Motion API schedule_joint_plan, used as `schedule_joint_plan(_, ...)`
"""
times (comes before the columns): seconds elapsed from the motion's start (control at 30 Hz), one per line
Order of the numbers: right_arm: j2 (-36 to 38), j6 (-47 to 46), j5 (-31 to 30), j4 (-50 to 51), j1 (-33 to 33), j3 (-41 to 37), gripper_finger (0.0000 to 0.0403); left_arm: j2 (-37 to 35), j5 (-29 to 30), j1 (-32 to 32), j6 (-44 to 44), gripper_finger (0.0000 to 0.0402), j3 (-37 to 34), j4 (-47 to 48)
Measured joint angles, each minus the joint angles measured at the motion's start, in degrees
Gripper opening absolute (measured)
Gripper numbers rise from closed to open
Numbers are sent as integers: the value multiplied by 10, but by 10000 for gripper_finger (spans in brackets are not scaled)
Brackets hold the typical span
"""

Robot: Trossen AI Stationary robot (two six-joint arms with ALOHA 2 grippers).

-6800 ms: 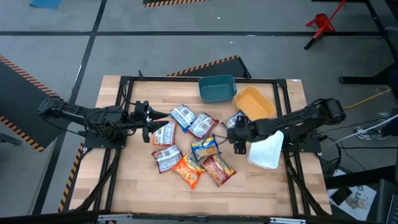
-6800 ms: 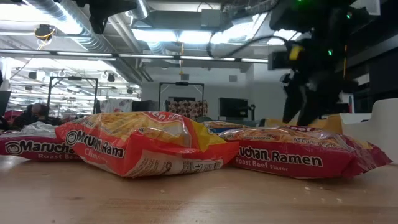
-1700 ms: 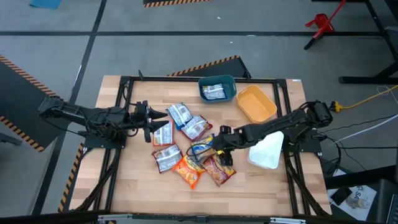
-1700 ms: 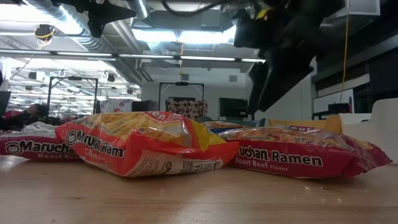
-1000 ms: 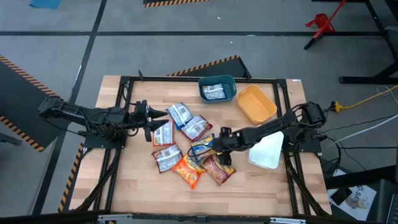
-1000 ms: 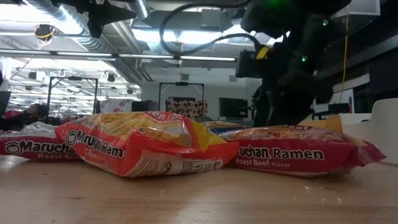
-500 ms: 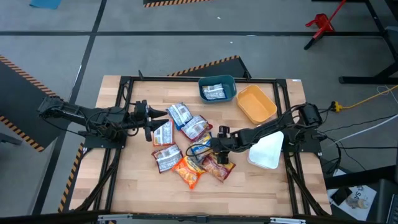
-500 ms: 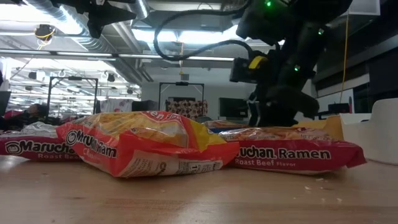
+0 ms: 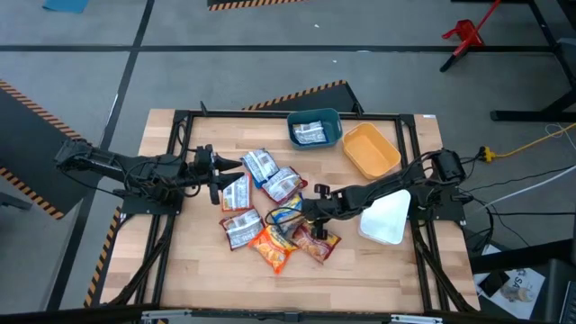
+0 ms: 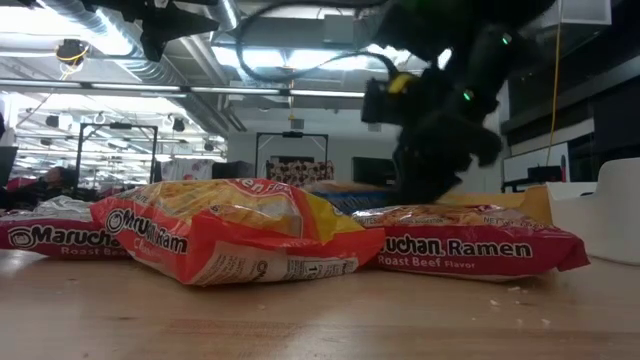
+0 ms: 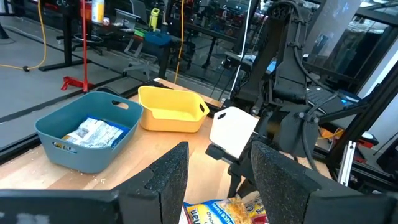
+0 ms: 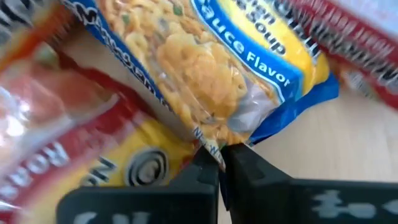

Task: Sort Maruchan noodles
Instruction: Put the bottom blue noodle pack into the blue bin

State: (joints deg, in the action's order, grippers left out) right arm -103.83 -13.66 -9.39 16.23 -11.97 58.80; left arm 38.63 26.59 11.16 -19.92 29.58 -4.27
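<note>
**Operator:** My right gripper (image 9: 301, 214) is down in the packet pile near the middle of the desk (image 9: 378, 270), fingers pinched together on the edge of the blue-and-yellow packet (image 9: 290, 216). The right wrist view shows that packet's crimped edge caught between the two fingertips (image 12: 205, 163).

**Observer:** Where is the rest of the Maruchan noodles?

**Operator:** Most lie in a loose cluster at the desk's centre. Two silver-and-red packets (image 9: 261, 166) and a silver-and-blue one sit toward the far-left part of the pile, another silver-and-red one (image 9: 241, 229) sits nearer the front, an orange packet (image 9: 271, 245) lies nearest the front edge, and a red roast beef packet (image 9: 317, 241) lies just beside my right gripper. One more packet (image 9: 310, 132) sits inside the teal bin (image 9: 314, 118) at the far edge.

**Observer:** And the other bins?

**Operator:** The orange bin (image 9: 370, 149) stands beside the teal one, and the white bin (image 9: 387, 218) is by the right edge.

**Observer:** Left arm?

**Operator:** My left gripper (image 9: 236, 168) hangs at the left of the pile, fingers spread apart, holding nothing.
</note>
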Motion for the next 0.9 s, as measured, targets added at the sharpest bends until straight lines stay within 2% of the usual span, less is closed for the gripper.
schedule_joint_plan(0.33,1,7,-23,143,8,137,0,0,-1,0,0,170,0,0)
schedule_joint_plan(0.73,2,83,-56,263,72,283,0,0,-1,0,0,170,0,13)
schedule_joint_plan(0.9,11,132,-43,288,103,314,0,0,-1,0,0,170,0,13)
